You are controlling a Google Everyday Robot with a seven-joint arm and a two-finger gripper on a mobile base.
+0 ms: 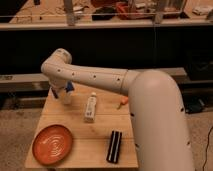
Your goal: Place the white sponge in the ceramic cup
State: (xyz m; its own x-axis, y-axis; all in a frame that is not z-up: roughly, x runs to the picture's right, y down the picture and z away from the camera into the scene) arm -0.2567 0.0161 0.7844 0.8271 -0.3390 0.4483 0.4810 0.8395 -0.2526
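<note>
My gripper (62, 90) hangs down from the arm's wrist over the back left corner of the wooden table (100, 127). Right under it stands the ceramic cup (66, 98), a small whitish upright cylinder. A blue piece (69, 87) sits at the gripper just above the cup's rim. I cannot tell whether it is still held or rests in the cup. The arm hides part of the cup's left side.
A long white capped bottle (90, 107) lies on the table's middle. An orange plate (52, 144) lies at the front left, a black oblong object (115, 146) at the front right, and a small orange thing (121, 103) by the right edge. A dark shelf runs behind.
</note>
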